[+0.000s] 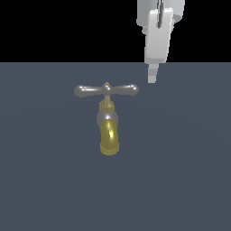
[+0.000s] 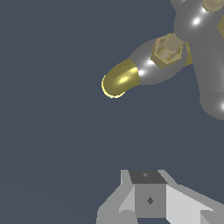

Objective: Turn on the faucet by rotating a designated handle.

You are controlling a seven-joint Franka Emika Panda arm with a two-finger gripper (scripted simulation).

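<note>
Small brass faucet (image 1: pixel 108 133) stood near the middle of a dark grey floor (image 1: pixel 180 180), curved spout (image 1: pixel 109 137) pointing down toward the camera in the exterior view. Silver handle (image 1: pixel 106 90) lay level across its top, wider than the spout, brass knob at its centre. White gripper (image 1: pixel 153 77) hung above and toward the exterior view's right of the handle's end, clear of it, holding nothing. Fingers (image 1: pixel 153 74) seen edge-on; cannot tell whether together or apart.
</note>
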